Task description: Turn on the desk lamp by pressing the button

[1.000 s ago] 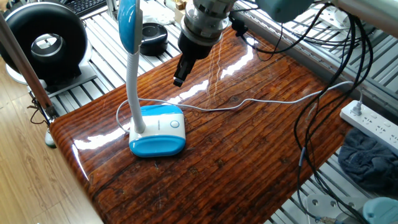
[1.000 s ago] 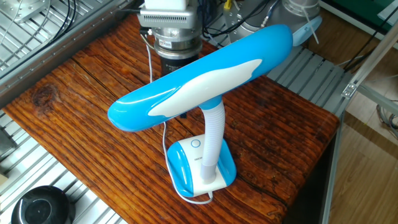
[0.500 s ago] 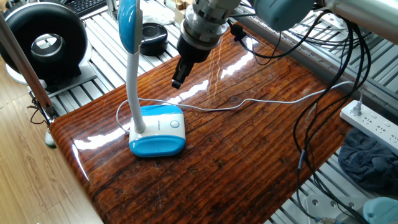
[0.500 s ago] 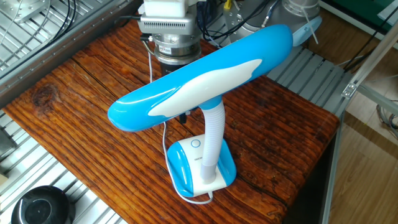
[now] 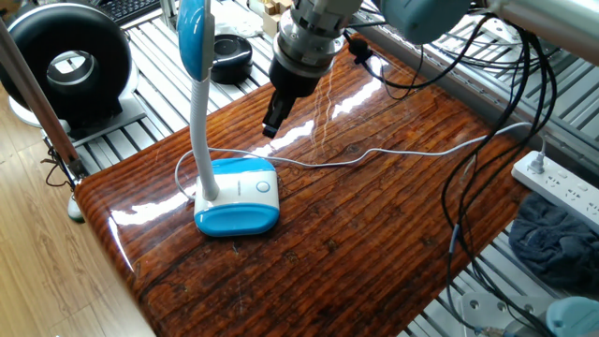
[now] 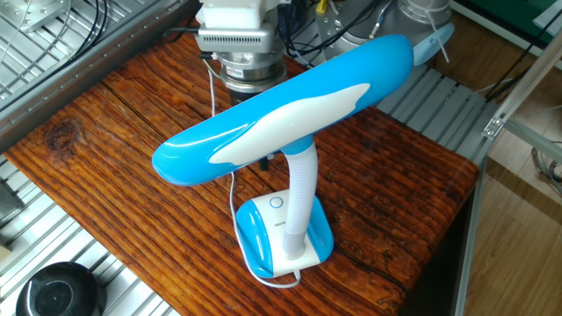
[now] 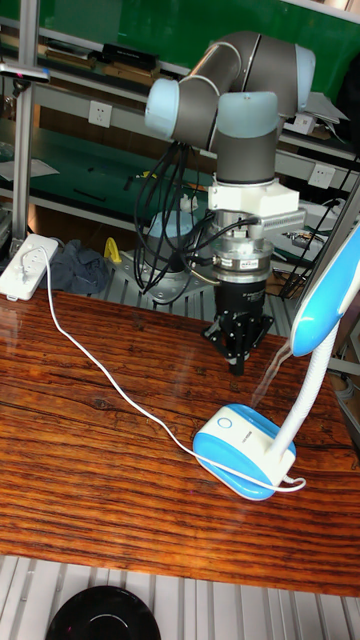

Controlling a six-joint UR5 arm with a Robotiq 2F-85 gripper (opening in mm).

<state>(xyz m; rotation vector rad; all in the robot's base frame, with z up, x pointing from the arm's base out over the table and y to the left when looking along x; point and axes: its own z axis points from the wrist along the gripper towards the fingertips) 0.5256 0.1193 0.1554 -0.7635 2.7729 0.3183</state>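
The desk lamp stands on the wooden table, with its white and sky-blue base near the left edge. A round button sits on top of the base; it also shows in the other views. The bendy neck rises to the blue-and-white head. My gripper hangs above the table, beyond the base and apart from it. In the tall view its fingertips meet in a point, shut on nothing. The lamp head hides most of the gripper in the other fixed view.
The lamp's thin white cord runs across the table to a power strip. A black round fan and a small black disc stand off the table at the back left. Dark cables hang over the right edge.
The gripper has shifted slightly down and towards the lamp base. The lamp has not moved.
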